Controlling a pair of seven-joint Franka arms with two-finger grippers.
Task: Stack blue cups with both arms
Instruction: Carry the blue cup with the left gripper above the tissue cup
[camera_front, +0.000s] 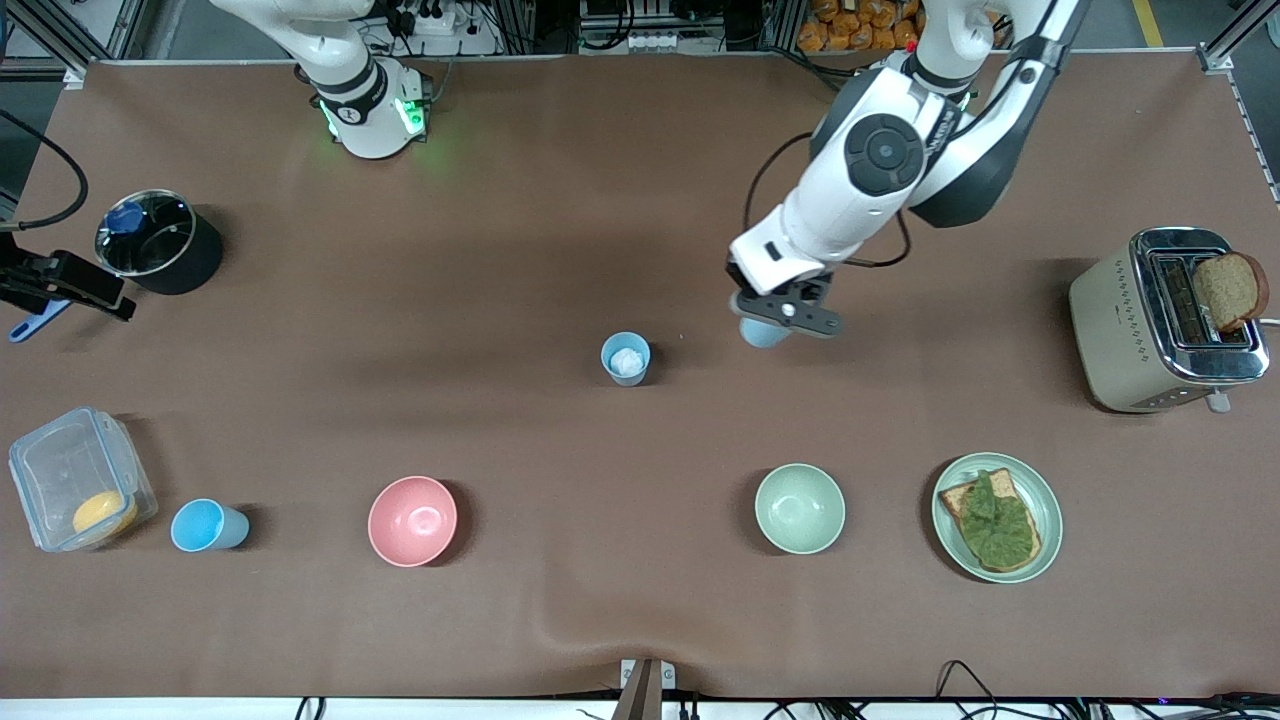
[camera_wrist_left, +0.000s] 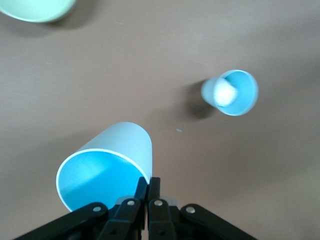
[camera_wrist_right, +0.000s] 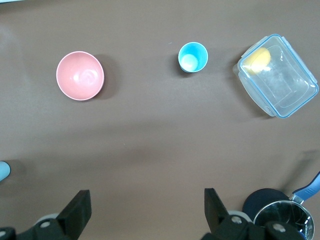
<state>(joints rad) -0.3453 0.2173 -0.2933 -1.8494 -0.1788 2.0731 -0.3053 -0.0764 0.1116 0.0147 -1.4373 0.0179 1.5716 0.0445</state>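
Your left claw (camera_wrist_left: 146, 199) pinches a blue cup (camera_wrist_left: 105, 167) by its rim, so its base can drop into the middle cup (camera_front: 626, 358); right claw (camera_wrist_right: 145, 210) waits wide open above the worktop (camera_front: 560, 200).

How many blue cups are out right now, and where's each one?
3. One blue cup is pinched by its rim in the left gripper above mid-table. One cup stands mid-table beside it. One cup stands between the clear container and pink bowl.
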